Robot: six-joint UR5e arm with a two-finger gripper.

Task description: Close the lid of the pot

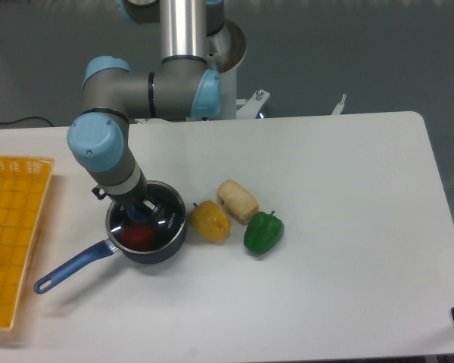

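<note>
**Lid on pot, gripper low over it**

White table [340, 227] with rounded corners, set before a dull grey-blue floor or backdrop. Black cable trailing at far left behind the table edge. Small dark object at the lower right corner, cut off by the frame.

Near the table's left-centre: the pot [153, 246], small, round, dark grey-blue, with a long blue handle angled toward the lower left. Across its mouth the lid [163, 221], clear glass with a thin metal rim, glinting with reflections; seems seated level on the pot, though the arm hides part of the rim. Blue knob partly visible under the tool. Something red showing through the glass, inside the pot.

Gripper [141, 212] reaching down over the lid's centre at the knob; fingers largely hidden by the wrist, so closed or apart: cannot tell.

Just right of the pot, a yellow pepper [210, 220]; beside it a pale bread-like block [237, 200], touching or nearly so; then a green pepper [263, 232].

At the far left edge, a yellow mesh basket [15, 227], with a sliver of something orange-pink at its left border.
</note>
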